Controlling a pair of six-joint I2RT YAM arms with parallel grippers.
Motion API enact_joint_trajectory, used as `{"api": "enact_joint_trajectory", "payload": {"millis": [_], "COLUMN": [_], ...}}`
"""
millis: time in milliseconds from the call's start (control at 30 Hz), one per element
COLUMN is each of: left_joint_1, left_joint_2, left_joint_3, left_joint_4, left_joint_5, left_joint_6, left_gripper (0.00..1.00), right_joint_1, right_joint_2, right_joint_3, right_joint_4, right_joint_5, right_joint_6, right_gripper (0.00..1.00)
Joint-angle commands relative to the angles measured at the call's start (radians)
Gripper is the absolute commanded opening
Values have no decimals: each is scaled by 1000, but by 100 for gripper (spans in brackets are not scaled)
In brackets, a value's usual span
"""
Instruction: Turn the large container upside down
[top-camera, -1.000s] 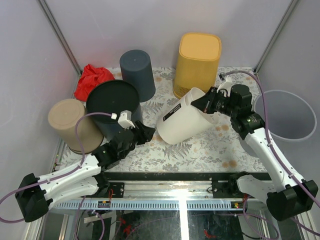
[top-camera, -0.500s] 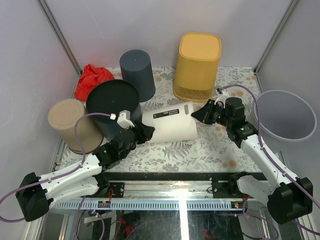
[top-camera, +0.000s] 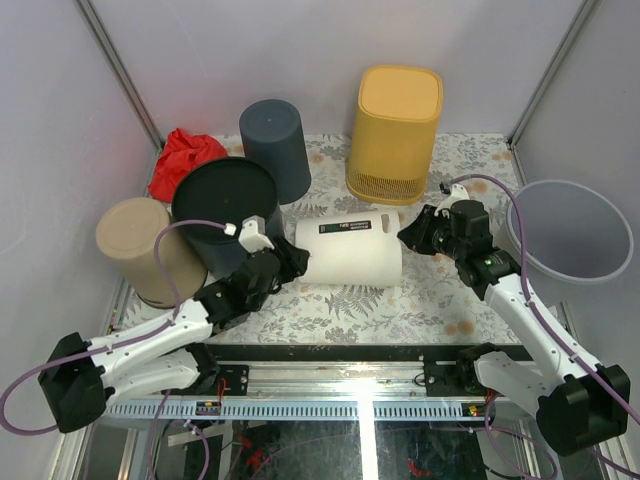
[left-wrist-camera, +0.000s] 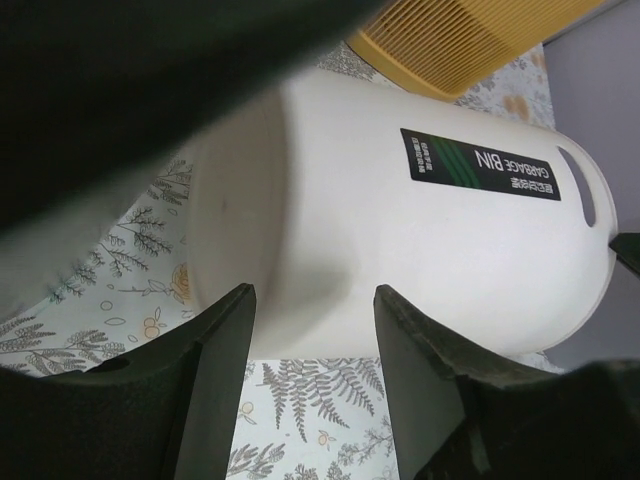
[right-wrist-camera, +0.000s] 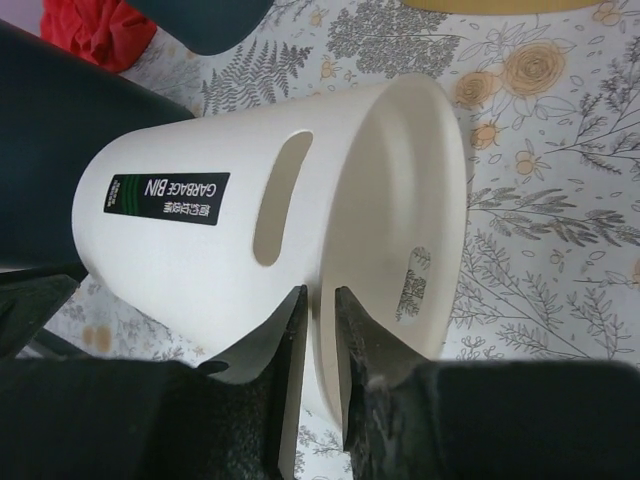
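Note:
The large container is a white garbage bin (top-camera: 350, 250) lying on its side on the floral table, mouth towards the right. My right gripper (top-camera: 408, 232) is at that mouth. In the right wrist view its jaws straddle the rim of the bin (right-wrist-camera: 200, 250), one finger outside the wall and one inside, slightly parted around it, so the gripper (right-wrist-camera: 320, 300) is open. My left gripper (top-camera: 292, 262) is open at the bin's closed end. In the left wrist view its fingers (left-wrist-camera: 220, 380) frame the lower edge of the bin (left-wrist-camera: 400, 240) with nothing between them.
An upturned yellow bin (top-camera: 393, 130) stands just behind the white one, with a dark grey bin (top-camera: 275, 145) to its left. A black bin (top-camera: 225, 205), a tan bin (top-camera: 140, 245) and a red cloth (top-camera: 185, 158) crowd the left. A pale basin (top-camera: 570, 230) sits at the right.
The white bin, held up tilted by my right gripper, has come down to lie flat on its side. The right jaws have loosened on the rim. The left arm barely moved.

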Motion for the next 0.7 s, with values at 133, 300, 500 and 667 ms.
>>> {"api": "enact_joint_trajectory", "payload": {"millis": [133,300,500,667], "left_joint_1": [12,12,-9,-39], "left_joint_2": [157,218,234,260], "left_joint_3": [88,119,168,222], "left_joint_4": [-3,19,11,-5], "left_joint_5": [-45,-27,-29,-46], "left_joint_6": [37,46,52,58], "left_gripper": [51,50,49,49], "right_joint_1": [4,5,26,59], "right_joint_2": [-17,-27,-13,-11], "right_joint_3": [-35,-36,-18,-9], "right_joint_4": [18,14,-11,-16], "right_joint_5": [53,62,95,142], "right_joint_6": [-35,-28,-21,-5], "right_gripper": [32,37,38,40]}}
